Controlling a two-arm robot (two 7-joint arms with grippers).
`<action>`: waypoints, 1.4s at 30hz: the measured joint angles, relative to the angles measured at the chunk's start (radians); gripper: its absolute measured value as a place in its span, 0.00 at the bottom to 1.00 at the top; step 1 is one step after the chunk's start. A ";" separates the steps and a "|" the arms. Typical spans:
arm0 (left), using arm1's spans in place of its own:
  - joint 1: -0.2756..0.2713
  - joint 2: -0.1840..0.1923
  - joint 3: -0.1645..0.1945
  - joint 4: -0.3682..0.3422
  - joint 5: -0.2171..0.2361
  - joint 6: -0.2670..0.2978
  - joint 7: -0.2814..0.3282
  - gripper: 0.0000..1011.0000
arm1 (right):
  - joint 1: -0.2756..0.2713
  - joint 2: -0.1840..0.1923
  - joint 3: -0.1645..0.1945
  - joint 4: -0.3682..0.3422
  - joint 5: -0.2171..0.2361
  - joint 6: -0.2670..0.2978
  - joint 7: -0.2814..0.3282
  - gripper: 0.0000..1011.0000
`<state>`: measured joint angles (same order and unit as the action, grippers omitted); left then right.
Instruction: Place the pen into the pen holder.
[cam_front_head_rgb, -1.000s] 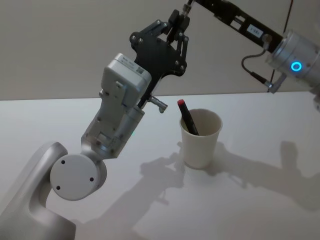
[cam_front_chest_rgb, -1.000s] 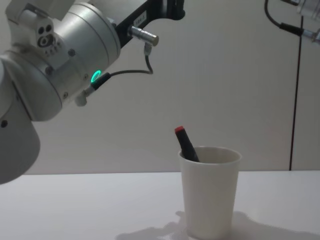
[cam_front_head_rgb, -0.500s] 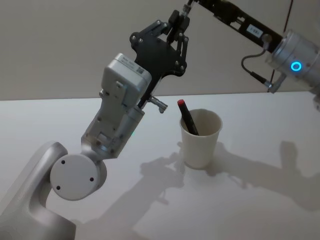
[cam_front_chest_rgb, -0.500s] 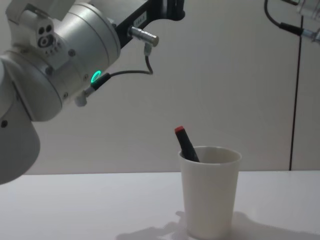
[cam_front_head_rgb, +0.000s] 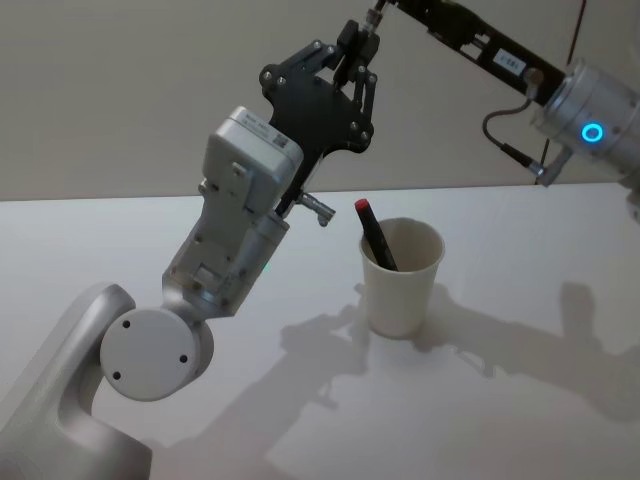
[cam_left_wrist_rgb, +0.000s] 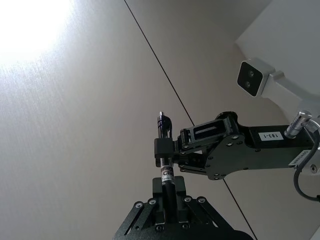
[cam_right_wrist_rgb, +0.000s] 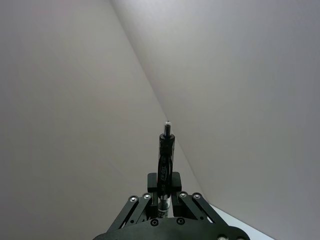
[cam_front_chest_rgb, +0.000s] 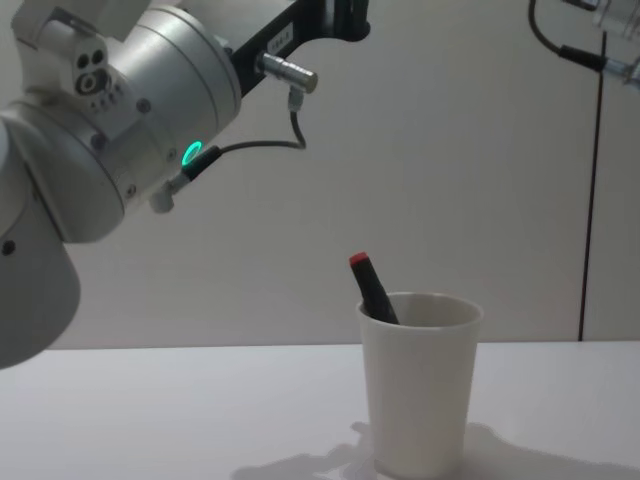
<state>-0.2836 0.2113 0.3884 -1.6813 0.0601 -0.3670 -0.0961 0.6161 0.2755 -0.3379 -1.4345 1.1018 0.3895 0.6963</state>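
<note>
High above the table, a black pen (cam_left_wrist_rgb: 166, 172) with a white label is held by both grippers at once. My left gripper (cam_left_wrist_rgb: 169, 189) is shut on its lower part. My right gripper (cam_left_wrist_rgb: 164, 147) reaches in from the side and is shut on the pen just above. The right wrist view has the pen (cam_right_wrist_rgb: 164, 152) standing up from the right gripper (cam_right_wrist_rgb: 162, 187). From the head, the two grippers meet at the top, left (cam_front_head_rgb: 357, 60) and right (cam_front_head_rgb: 366, 28). The pen holder (cam_front_head_rgb: 400, 275) (cam_front_chest_rgb: 420, 390), a white paper cup, stands below with a red-capped pen (cam_front_head_rgb: 372, 232) (cam_front_chest_rgb: 370, 285) leaning in it.
The white table (cam_front_head_rgb: 500, 400) stretches around the cup. My left arm's large grey links (cam_front_head_rgb: 225, 225) (cam_front_chest_rgb: 120, 130) rise over the table's left half. The right arm (cam_front_head_rgb: 590, 110) comes in from the upper right. A plain wall lies behind.
</note>
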 joint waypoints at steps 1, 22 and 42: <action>0.000 0.000 0.000 0.000 0.000 0.000 0.000 0.14 | 0.000 0.000 0.000 0.000 0.000 0.000 0.000 0.13; 0.000 0.000 0.000 0.000 0.000 -0.001 0.000 0.14 | 0.000 0.000 0.000 0.000 0.000 0.000 -0.001 0.13; 0.000 0.000 0.000 -0.001 0.000 -0.002 0.000 0.17 | 0.000 0.000 0.001 0.000 -0.001 0.000 -0.003 0.13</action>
<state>-0.2836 0.2111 0.3884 -1.6819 0.0599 -0.3692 -0.0959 0.6159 0.2759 -0.3372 -1.4340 1.1010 0.3890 0.6928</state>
